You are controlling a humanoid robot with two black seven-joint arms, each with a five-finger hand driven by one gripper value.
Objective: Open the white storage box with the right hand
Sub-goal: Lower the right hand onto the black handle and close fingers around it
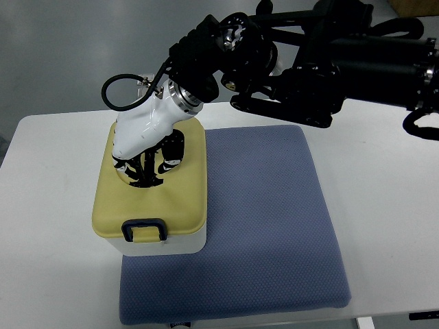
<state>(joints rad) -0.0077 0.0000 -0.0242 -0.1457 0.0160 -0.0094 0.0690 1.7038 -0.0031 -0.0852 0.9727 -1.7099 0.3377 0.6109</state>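
Note:
A white storage box [168,245] with a pale yellow lid [182,199] sits on the left part of a blue-grey mat. A dark blue latch handle [143,229] is at its near edge, and the lid lies flat on the box. My right hand [146,166], white-shelled with black fingers, reaches in from the upper right and hovers over the far half of the lid, fingers pointing down and touching or nearly touching it. The fingers [171,152] look loosely spread and hold nothing. The left arm does not show.
The blue-grey mat [274,226] covers the middle of a white table [384,205]. The black right arm [357,55] spans the upper right. A black cable loop [116,92] hangs near the wrist.

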